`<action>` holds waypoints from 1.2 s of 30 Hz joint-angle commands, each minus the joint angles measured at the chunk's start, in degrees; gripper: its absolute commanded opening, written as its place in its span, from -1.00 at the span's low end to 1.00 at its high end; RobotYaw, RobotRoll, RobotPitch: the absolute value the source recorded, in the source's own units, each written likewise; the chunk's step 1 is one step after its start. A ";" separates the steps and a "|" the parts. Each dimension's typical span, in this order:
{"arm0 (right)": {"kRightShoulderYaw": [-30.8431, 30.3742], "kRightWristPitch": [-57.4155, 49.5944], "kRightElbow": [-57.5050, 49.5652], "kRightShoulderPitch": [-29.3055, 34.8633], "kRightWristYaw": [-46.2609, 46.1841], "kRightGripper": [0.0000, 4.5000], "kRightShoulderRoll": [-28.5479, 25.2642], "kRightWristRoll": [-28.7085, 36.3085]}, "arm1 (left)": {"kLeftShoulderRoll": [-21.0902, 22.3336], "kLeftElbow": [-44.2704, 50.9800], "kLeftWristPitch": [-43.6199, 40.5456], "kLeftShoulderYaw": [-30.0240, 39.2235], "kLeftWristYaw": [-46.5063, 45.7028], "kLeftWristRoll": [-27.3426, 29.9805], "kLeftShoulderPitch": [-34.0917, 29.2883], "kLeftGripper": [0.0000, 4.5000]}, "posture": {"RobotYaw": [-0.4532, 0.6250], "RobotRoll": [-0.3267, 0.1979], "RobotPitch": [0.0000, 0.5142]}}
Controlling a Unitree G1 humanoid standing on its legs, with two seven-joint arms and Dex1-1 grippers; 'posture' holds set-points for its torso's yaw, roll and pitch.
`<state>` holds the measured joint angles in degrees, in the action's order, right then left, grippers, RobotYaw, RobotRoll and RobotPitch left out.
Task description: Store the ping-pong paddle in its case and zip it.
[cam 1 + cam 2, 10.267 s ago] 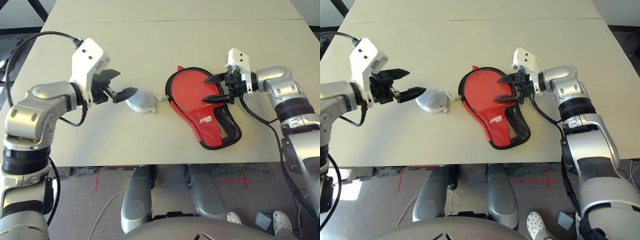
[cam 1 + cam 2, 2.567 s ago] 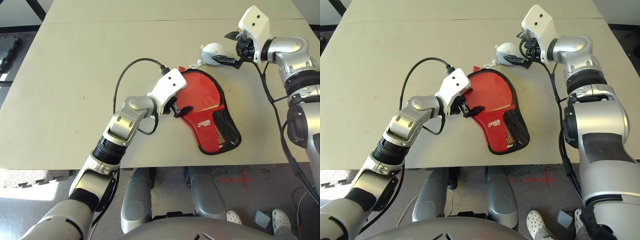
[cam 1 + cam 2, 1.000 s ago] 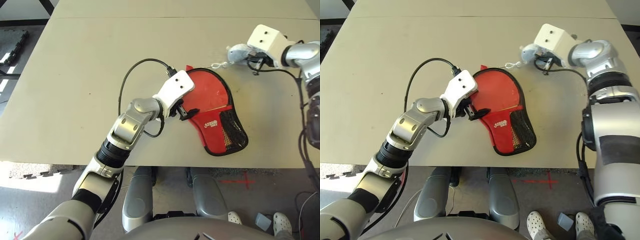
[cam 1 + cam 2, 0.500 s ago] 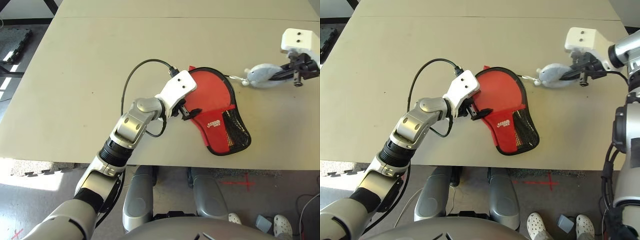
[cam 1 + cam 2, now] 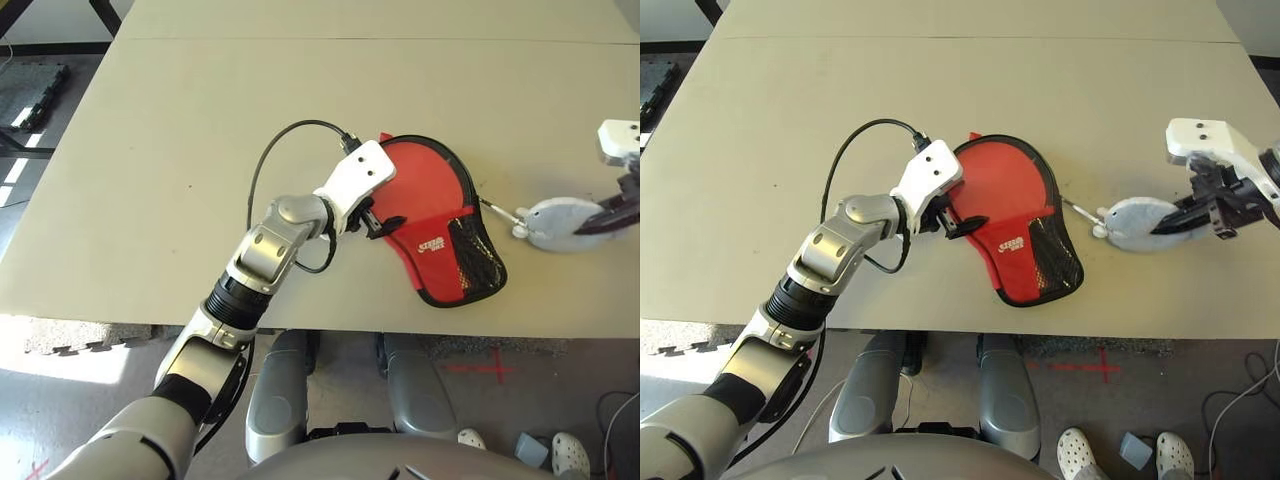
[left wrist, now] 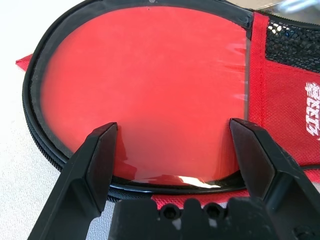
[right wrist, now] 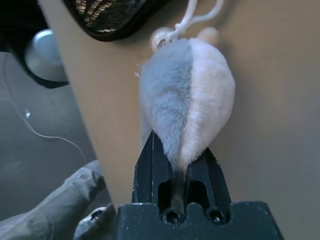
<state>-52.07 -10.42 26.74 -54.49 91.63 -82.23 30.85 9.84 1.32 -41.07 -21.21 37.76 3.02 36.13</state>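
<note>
The red case point(image 5: 432, 242) lies on the table point(image 5: 200, 120), its mesh pocket point(image 5: 480, 260) toward the front edge. Inside its black zip trim lies a smooth round red face point(image 6: 150, 90), apparently the ping-pong paddle's; the handle is hidden under the pocket flap. My left gripper point(image 5: 385, 226) stands open at the case's left rim, one finger point(image 6: 97, 155) on each side of the round face. To the right of the case, my right gripper point(image 5: 1172, 222) is shut on a whitish-grey soft bundle point(image 5: 1135, 222). The bundle's cord point(image 5: 495, 210) runs toward the case.
The table's front edge point(image 5: 300, 328) runs just below the case and the bundle. A black cable point(image 5: 270, 165) loops over the table behind my left wrist. A seam point(image 5: 300, 40) crosses the far table, and open tabletop stretches left and behind.
My right gripper has carried the bundle from behind the case's right side down toward the front, to the case's right. The left gripper has stayed at the case. The camera has shifted.
</note>
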 commanded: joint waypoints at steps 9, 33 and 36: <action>-2.33 -4.50 -18.67 8.97 0.87 -1.00 -8.96 8.59 | 0.11 -5.56 -2.70 -3.35 0.60 -0.42 -2.82 1.00 | -0.36 0.25 0.13; 32.25 -18.81 16.64 -0.04 -5.16 0.98 15.86 14.24 | 2.88 9.98 -6.16 17.14 4.41 18.64 -0.10 1.00 | -0.32 0.25 -0.06; 39.25 -11.93 23.65 0.00 -14.75 0.98 22.20 9.00 | 3.16 9.29 -4.75 23.87 -0.32 19.77 0.39 1.00 | -0.29 0.25 -0.03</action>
<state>-15.98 -25.36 46.98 -54.83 81.07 -60.83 42.86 12.60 10.48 -46.16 0.18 39.66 21.81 36.85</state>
